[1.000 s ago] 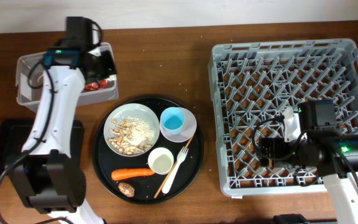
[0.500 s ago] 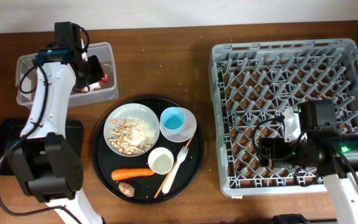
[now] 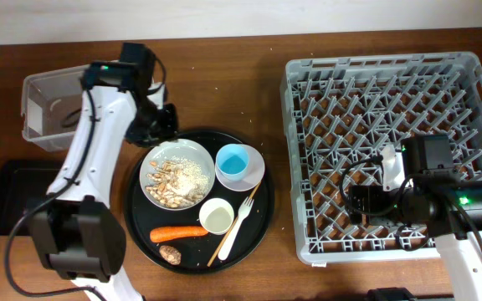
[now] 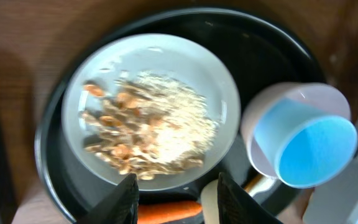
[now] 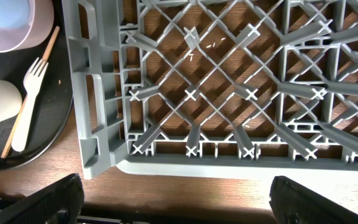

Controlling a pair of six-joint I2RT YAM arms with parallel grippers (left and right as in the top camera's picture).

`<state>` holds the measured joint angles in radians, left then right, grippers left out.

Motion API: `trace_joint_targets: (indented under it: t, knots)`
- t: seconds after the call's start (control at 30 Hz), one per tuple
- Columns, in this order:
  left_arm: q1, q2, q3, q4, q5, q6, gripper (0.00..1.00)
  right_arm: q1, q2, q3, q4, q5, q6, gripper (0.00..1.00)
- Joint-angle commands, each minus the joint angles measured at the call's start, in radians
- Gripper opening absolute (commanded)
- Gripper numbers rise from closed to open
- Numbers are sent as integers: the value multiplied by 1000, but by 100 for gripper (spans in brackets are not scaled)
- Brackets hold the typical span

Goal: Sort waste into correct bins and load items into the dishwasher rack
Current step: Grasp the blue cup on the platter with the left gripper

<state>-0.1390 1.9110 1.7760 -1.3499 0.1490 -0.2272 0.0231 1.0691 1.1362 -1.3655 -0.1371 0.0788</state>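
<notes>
Where brown wooden table point(image 3: 216, 84) meets pale wall point(image 3: 224, 15), left claw point(image 4: 176, 186) apart (empty), right claw point(image 5: 179, 194) apart.

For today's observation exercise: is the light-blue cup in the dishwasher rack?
No, the light-blue cup sits in a white bowl outside the dishwasher rack.

Left gripper point(image 4: 176, 182) hangs nose-down off a stretched-out arm, fingers parted, nothing in them; right gripper point(image 5: 176, 185) is spread wide too, arm tucked.

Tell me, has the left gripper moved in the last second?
Yes. The left gripper swung right from over the clear tub to the round black tray's upper-left rim.
</notes>
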Motion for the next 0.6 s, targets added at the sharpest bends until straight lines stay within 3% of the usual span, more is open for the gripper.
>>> trace_joint_targets:
  t: [0.0, 0.2, 0.4, 0.5, 0.57]
  knots:
    - [-113, -23, 7, 6, 46, 34, 44, 3, 0, 14, -4, -6, 5, 99]
    - [-227, -12, -93, 122, 39, -9, 56, 3, 0, 14, -19, -6, 5, 98]
    - [-241, -11, -254, 291, 51, -42, 56, 3, 0, 14, -19, -6, 5, 98]
    - [-261, -11, -319, 388, 92, -49, 54, 3, 0, 14, -19, -6, 5, 98]
    - [-274, -11, -320, 400, 92, -49, 42, 3, 0, 14, -19, -6, 5, 98]
